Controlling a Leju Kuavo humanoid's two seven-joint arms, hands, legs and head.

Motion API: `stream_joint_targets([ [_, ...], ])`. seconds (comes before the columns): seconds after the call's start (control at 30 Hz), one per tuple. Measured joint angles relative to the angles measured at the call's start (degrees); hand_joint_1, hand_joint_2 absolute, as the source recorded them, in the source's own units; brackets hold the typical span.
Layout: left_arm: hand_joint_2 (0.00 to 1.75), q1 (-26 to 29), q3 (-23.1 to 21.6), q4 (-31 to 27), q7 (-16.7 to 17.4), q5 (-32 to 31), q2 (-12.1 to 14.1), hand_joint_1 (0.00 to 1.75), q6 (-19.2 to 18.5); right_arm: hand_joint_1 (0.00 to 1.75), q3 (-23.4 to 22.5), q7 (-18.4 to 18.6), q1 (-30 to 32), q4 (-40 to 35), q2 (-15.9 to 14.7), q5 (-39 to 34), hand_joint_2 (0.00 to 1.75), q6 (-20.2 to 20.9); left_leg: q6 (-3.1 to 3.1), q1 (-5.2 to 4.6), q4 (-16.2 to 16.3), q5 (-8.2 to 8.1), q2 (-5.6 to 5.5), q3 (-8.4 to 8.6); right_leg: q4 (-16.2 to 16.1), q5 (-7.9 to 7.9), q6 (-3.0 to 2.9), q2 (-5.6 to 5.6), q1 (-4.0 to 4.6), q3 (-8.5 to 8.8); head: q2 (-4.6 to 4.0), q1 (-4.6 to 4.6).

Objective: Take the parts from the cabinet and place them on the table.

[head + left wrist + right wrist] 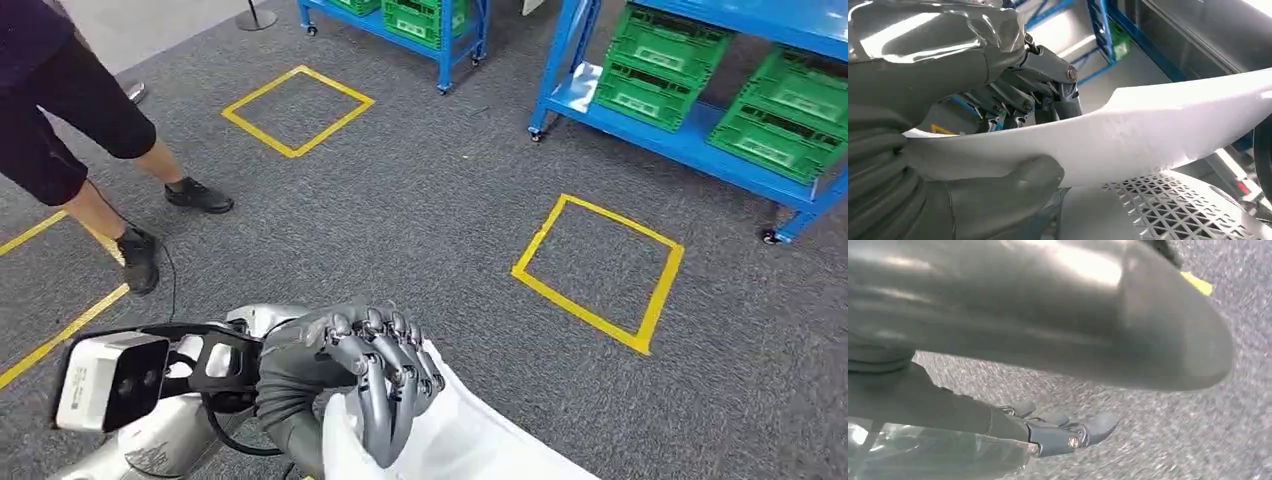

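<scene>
Grey carpet (430, 210) with yellow tape squares (598, 270) lies beyond the left hand (385, 375), which clutches a white part (1148, 135); blue racks (690, 140) stand farther off. The right hand (1063, 432) hangs over carpet, its fingers straight and empty.

Grey carpet (440, 220) marked with yellow tape squares (598, 270), blue wheeled racks (690, 140) holding green crates (660, 65), a person's legs in black shoes (198, 195) at left.

A warehouse or factory floor: blue wheeled racks (690, 140) carry green plastic crates (660, 65), and yellow tape squares (600, 270) mark positions on the grey carpet (430, 210).
</scene>
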Motion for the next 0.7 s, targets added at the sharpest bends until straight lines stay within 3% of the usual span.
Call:
stream_joint_targets([
  [0.03, 1.75, -0.06, -0.11, 0.04, 0.15, 0.07, -0.11, 1.54, 0.02, 0.0, 0.0, 0.04, -0.04, 0.07, 0.0, 0.02, 0.0, 0.0, -0.41, 0.12, 0.64, -0.31, -0.71, -0.2, -4.64, 1.33, 0.3, 2.02, -0.44, 1.92, 0.0, 0.07],
  [0.07, 1.75, -0.12, -0.22, 0.11, 0.26, 0.07, -0.11, 1.54, 0.15, 0.0, 0.0, 0.18, -0.18, 0.35, 0.15, 0.07, 0.0, -0.02, -0.79, -0.39, 1.05, -0.54, -1.3, -0.74, -4.07, 1.08, -0.38, 3.37, 0.02, 1.8, 0.0, 0.24],
  [0.1, 1.75, -0.21, -0.4, 0.17, 0.57, 0.07, -0.4, 1.54, 0.33, 0.0, 0.0, 0.17, -0.3, 0.39, 0.0, 0.11, 0.0, -0.02, -0.91, -0.19, 1.54, -0.62, -1.68, -1.08, -4.06, 1.12, -1.25, 3.02, -0.05, 2.05, 0.0, 0.06],
  [0.17, 1.75, -0.26, -0.48, 0.35, 0.76, 0.2, -0.41, 1.54, 0.57, 0.0, 0.13, 0.18, -0.6, 0.61, -0.02, 0.4, 0.0, -0.02, -1.3, 0.12, 1.42, -0.37, -2.51, -1.39, -3.99, 1.17, -1.9, 2.16, 0.37, 1.93, 0.0, 0.07],
  [0.2, 1.75, -0.3, -0.48, 0.44, 0.9, 0.18, -0.44, 1.54, 0.79, 0.0, 0.22, 0.11, -0.79, 0.85, 0.07, 0.39, 0.0, -0.13, -1.43, 0.14, 1.49, -0.47, -2.95, -1.59, -4.14, 1.28, -2.17, 1.65, 0.11, 2.1, 0.0, 0.07],
  [0.23, 1.75, -0.33, -0.48, 0.52, 1.05, 0.15, -0.46, 1.54, 0.94, 0.0, 0.37, 0.02, -0.92, 1.07, 0.0, 0.39, 0.0, -0.44, -1.76, 0.01, 2.36, -1.08, -0.6, -2.08, -4.22, 1.32, -2.48, 1.04, 0.0, 2.21, 0.0, 0.02],
  [0.27, 1.75, -0.64, -0.5, 0.63, 1.12, 0.15, -0.46, 1.54, 0.96, 0.0, 0.53, -0.13, -0.9, 1.2, -0.07, 0.42, 0.0, -0.44, -2.18, -0.1, 4.87, -2.48, 2.38, -3.19, -4.23, 1.13, -2.9, 0.59, 0.06, 2.36, 0.0, -0.62],
  [0.3, 1.75, -0.73, -0.5, 0.77, 1.16, 0.18, -0.48, 1.54, 1.01, 0.0, 0.61, -0.18, -0.82, 1.36, -0.04, 0.46, 0.0, -0.52, -2.44, 0.11, 8.85, -4.33, 3.9, -5.14, -4.22, 1.02, -3.08, 0.03, 0.27, 2.43, 0.0, -0.59],
  [0.37, 1.75, -0.69, -0.55, 1.42, 1.29, 0.15, -0.48, 1.54, 1.07, 0.0, 0.74, -0.2, -0.66, 1.86, -0.17, 0.74, 0.0, -0.92, -2.63, 0.46, 18.31, -7.8, 4.82, -10.25, -4.21, 0.8, -3.39, -1.57, 0.58, 2.47, 0.0, -0.63],
  [0.4, 1.75, -0.68, -0.57, 1.75, 1.36, 0.13, -0.46, 1.54, 1.23, 0.0, 0.79, -0.2, -0.7, 2.08, -0.2, 0.81, 0.0, -1.14, -2.57, 0.5, 20.26, -7.9, 4.88, -11.49, -4.2, 0.69, -3.45, -2.25, 0.7, 2.49, 0.0, -0.61],
  [0.43, 1.75, -0.7, -0.57, 2.06, 1.4, 0.13, -0.46, 1.54, 1.42, 0.0, 0.83, -0.2, -0.78, 2.3, -0.22, 0.92, 0.0, -1.18, -2.36, 0.48, 19.3, -6.73, 4.89, -11.23, -4.21, 0.62, -3.5, -2.95, 0.93, 2.62, 0.0, -0.63],
  [0.47, 1.75, -0.72, -0.57, 2.27, 1.49, 0.11, -0.46, 1.54, 1.55, 0.0, 0.94, -0.17, -0.93, 2.51, -0.2, 0.98, 0.0, -1.22, -1.97, 0.38, 16.08, -4.7, 5.01, -9.69, -4.22, 0.49, -3.65, -3.58, 1.14, 2.77, 0.0, -0.63],
  [0.5, 1.75, -0.77, -0.57, 2.43, 1.51, 0.09, -0.48, 1.54, 1.64, 0.0, 1.03, -0.2, -1.08, 2.75, -0.2, 1.03, 0.0, -1.27, -1.15, 0.0, 10.87, -2.16, 5.64, -7.05, -4.26, 0.37, -3.8, -4.18, 1.4, 2.95, 0.0, -0.63],
  [0.53, 1.75, -0.96, -0.57, 2.56, 1.62, 0.07, -0.57, 1.54, 1.75, 0.0, 1.09, -0.17, -1.19, 3.02, -0.15, 1.09, 0.0, -1.29, -0.09, -0.74, 5.72, -0.26, 7.23, -4.3, -4.3, 0.26, -3.82, -4.71, 1.59, 3.09, 0.0, -0.61],
  [0.57, 1.75, -1.34, -0.57, 2.69, 1.66, 0.07, -0.79, 1.54, 1.86, 0.0, 1.16, -0.17, -1.21, 3.56, 0.35, 1.11, 0.0, -1.29, 0.91, -1.97, 2.39, -0.63, 10.64, -2.63, -4.3, 0.14, -3.67, -5.32, 1.63, 3.26, 0.0, -0.55],
  [0.6, 1.75, -1.64, -0.59, 2.89, 1.66, 0.07, -1.03, 1.54, 1.92, 0.0, 1.18, -0.17, -1.13, 3.69, 0.2, 1.09, 0.0, -1.31, 1.08, -1.87, 2.26, -0.68, 10.41, -2.57, -4.47, 0.03, -3.43, -5.87, 1.95, 3.14, 0.0, -0.59],
  [0.7, 1.75, -1.73, -0.59, 3.34, 1.75, 0.0, -1.07, 1.54, 1.97, 0.0, 1.22, -0.17, -1.38, 3.87, 0.13, 0.96, 0.0, -1.38, 1.48, -2.13, 1.46, -0.36, 8.13, -2.64, -5.0, -0.17, -3.01, -8.14, 2.09, 3.8, 0.0, -0.66],
])
